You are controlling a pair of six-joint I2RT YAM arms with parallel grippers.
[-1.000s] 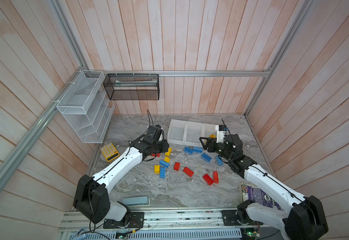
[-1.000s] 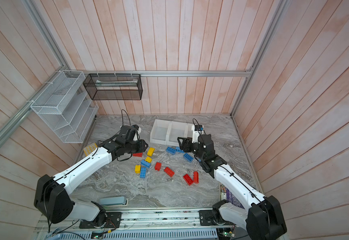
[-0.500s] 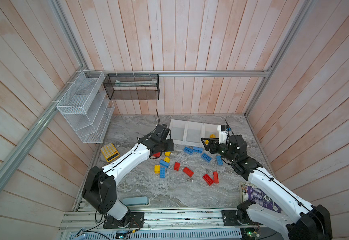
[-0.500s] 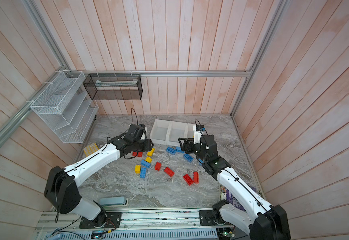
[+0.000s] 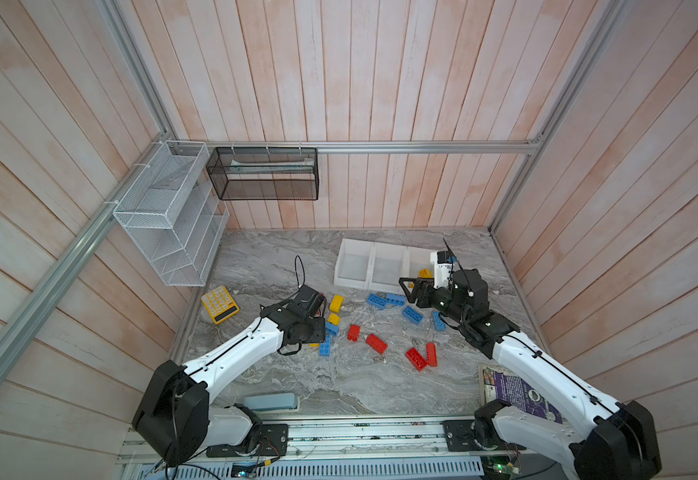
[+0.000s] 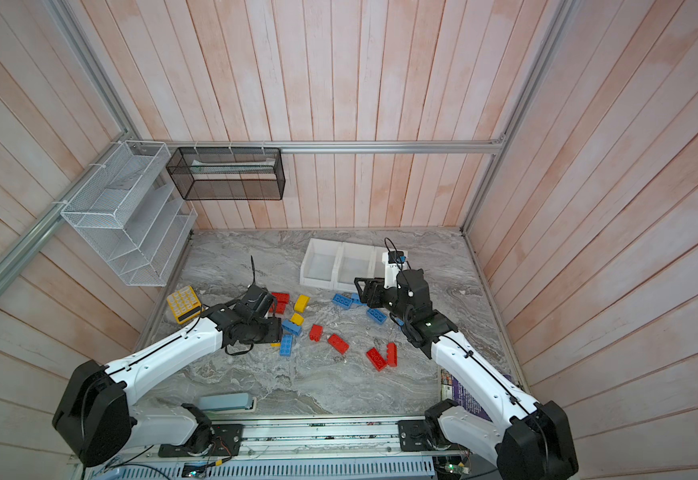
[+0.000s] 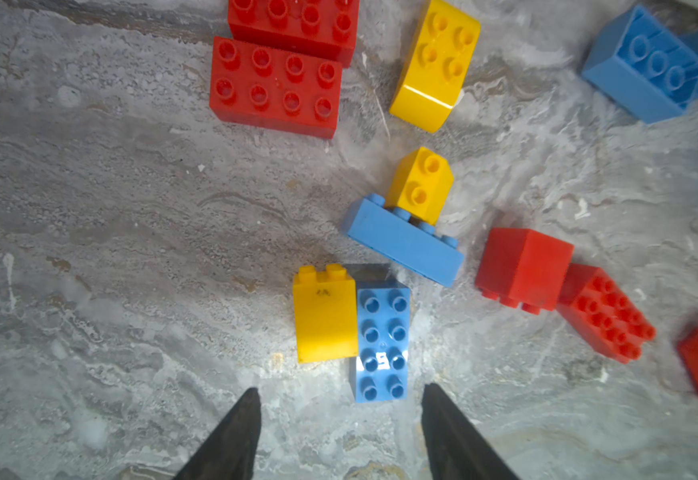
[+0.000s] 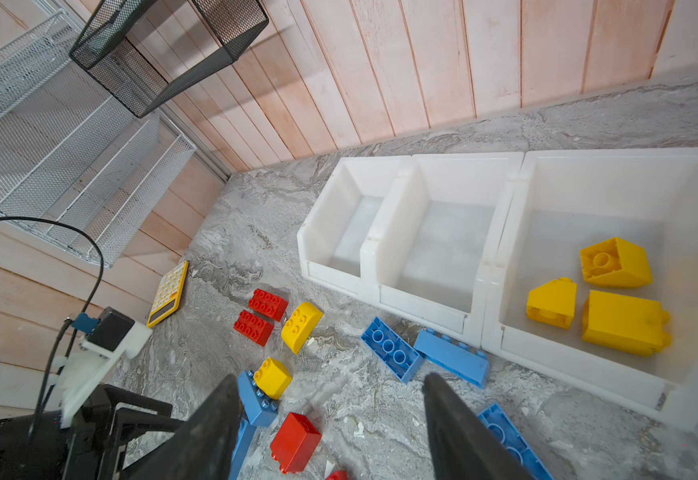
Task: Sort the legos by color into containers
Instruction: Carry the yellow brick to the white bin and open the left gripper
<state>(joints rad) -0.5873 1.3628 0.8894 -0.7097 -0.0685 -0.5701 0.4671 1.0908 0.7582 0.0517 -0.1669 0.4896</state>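
Marbled grey tabletop (image 5: 339, 386), walled by pale pink planks (image 5: 380, 83): red, blue and yellow legos (image 5: 376, 343) lie scattered in front of three joined white containers (image 8: 414, 160). Three yellow bricks (image 8: 624, 322) sit in the end one, nearest the right arm (image 5: 547, 374). The left end effector (image 7: 341, 390) hovers low over the surface, fingers spread and empty, just short of a yellow brick (image 7: 324, 316) that touches a blue brick (image 7: 382, 338) side by side. The right end effector (image 8: 330, 377), fingers likewise spread and holding nothing, hangs above loose blue bricks (image 8: 393, 349) near the containers' low fronts.
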